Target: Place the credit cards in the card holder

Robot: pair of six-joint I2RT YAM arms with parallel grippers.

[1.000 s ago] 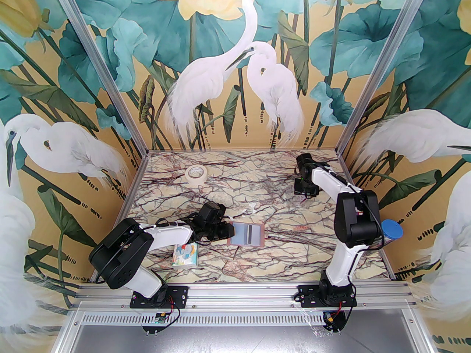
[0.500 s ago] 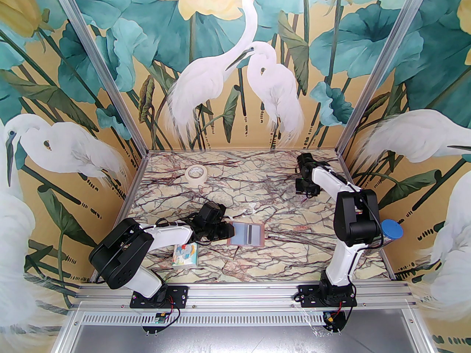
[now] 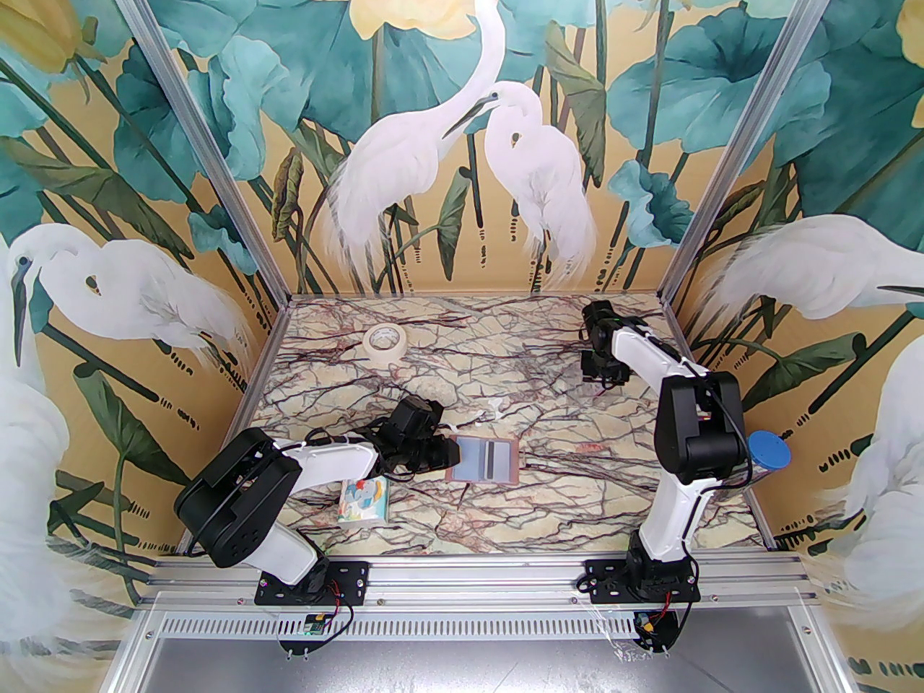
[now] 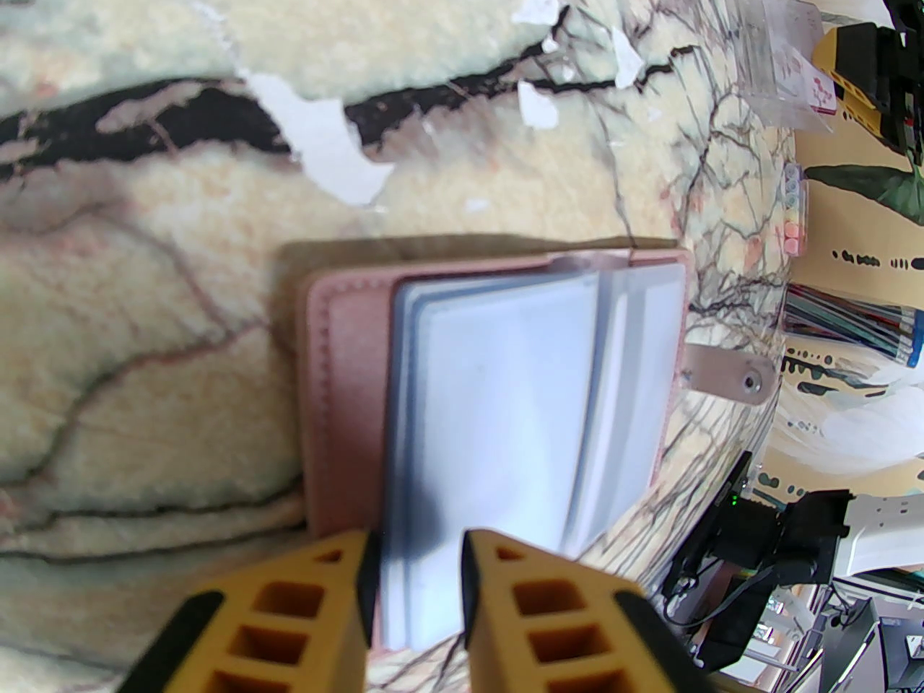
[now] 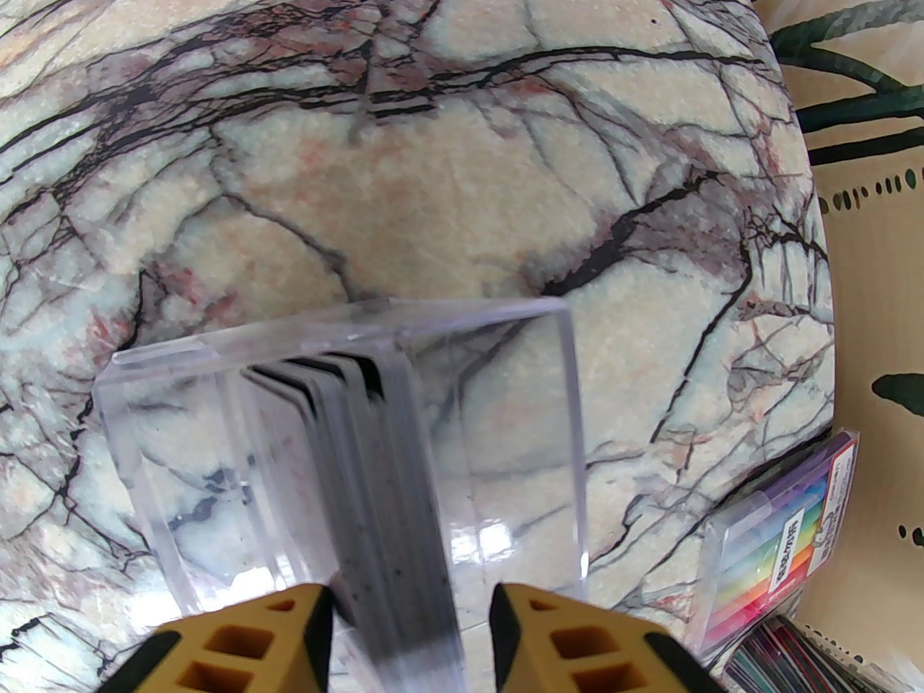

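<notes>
The credit cards are stood on edge, leaning together, inside a clear plastic box at the far right of the table. The right tool is held above them with its jaws spread, one on each side of the stack. A gap shows on the right side, so no card is pinched yet. The card holder lies open nearer the middle of the table, pale pockets upward and snap tab outward. The left tool is set at its near edge, jaws partly closed with the pocket pages between them; whether the pages are gripped cannot be told. Several faults are to be expected from here. Because the cards lie face to face, more than one may be taken up at once. A jaw may catch the box wall, so that the light box is tipped or lifted with the cards. If the holder is not firmly restrained, it may be pushed along the table during insertion, or its loose pockets may fall shut.
</notes>
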